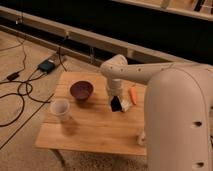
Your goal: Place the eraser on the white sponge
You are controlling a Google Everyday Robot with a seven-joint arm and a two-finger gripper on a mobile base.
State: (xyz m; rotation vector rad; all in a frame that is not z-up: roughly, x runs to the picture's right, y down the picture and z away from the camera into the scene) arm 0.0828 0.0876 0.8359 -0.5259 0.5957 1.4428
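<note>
- From where I stand, the gripper (116, 101) hangs straight down from the white arm (170, 115), low over the right half of the wooden worktop (95, 131).
- Its fingers are closed in on the eraser (115, 105), the small black block clasped at their tips. I cannot make out whether the block touches the wood.
- The white sponge (126, 106) lies on the worktop just to the right of the fingers. The eraser is not on top of it.
- An orange carrot-shaped piece (133, 94) lies a little beyond the sponge, to the right of the fingers and slightly further back.
- A dark purple bowl (81, 90) stands upright to the left of the fingers, well apart from them.
- A white cup (60, 108) stands further left still and nearer the front edge, also upright.
- Off the worktop, far to the left of the fingers, black cables (20, 93) trail across the floor to a small dark box (46, 65).
</note>
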